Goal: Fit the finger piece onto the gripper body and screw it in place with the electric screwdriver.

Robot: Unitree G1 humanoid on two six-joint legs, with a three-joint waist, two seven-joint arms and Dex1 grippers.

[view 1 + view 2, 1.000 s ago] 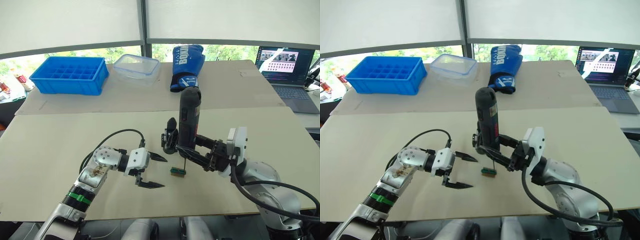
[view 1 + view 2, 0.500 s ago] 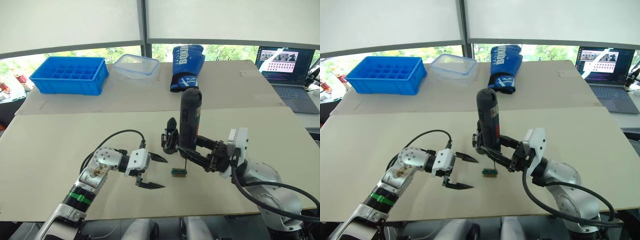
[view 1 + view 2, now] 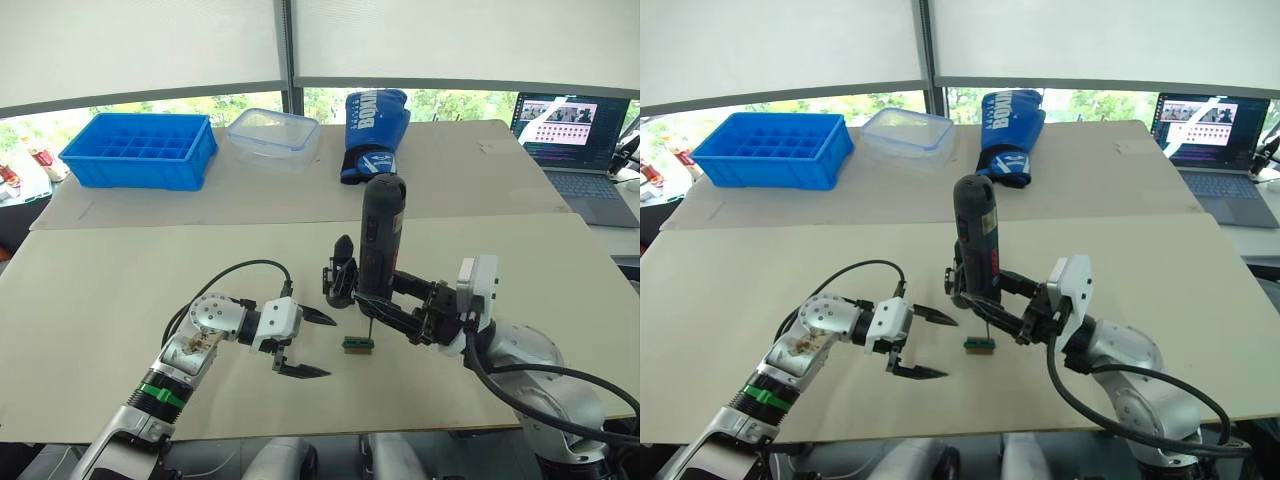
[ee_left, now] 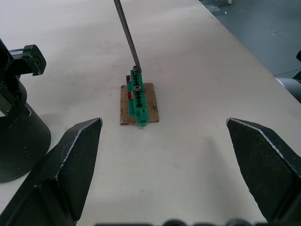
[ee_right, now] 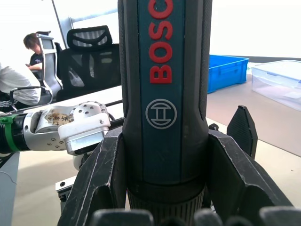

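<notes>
Green block: a small green-and-brown block [image 4: 138, 100] carrying screws lies flat on the table [image 3: 120, 290].
Tool: the right gripper [image 3: 385, 305] is clamped round the screwdriver [image 3: 380, 240], held upright.
Bit: its tip [image 4: 135, 66] rests on the block's far end, apparently on a screw head.
Advice: keep the bit vertical and press lightly.
Gripper body: the gripper body [image 3: 340, 278] stands just beside the screwdriver, at about 9 o'clock from it.
Left gripper: the left gripper [image 3: 305, 343] is spread wide and empty, at about 8 o'clock from the block.

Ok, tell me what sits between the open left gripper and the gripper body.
Only bare table: the left gripper and the gripper body have nothing between them in the left eye view. The green-and-brown block lies under the screwdriver's bit.
</notes>
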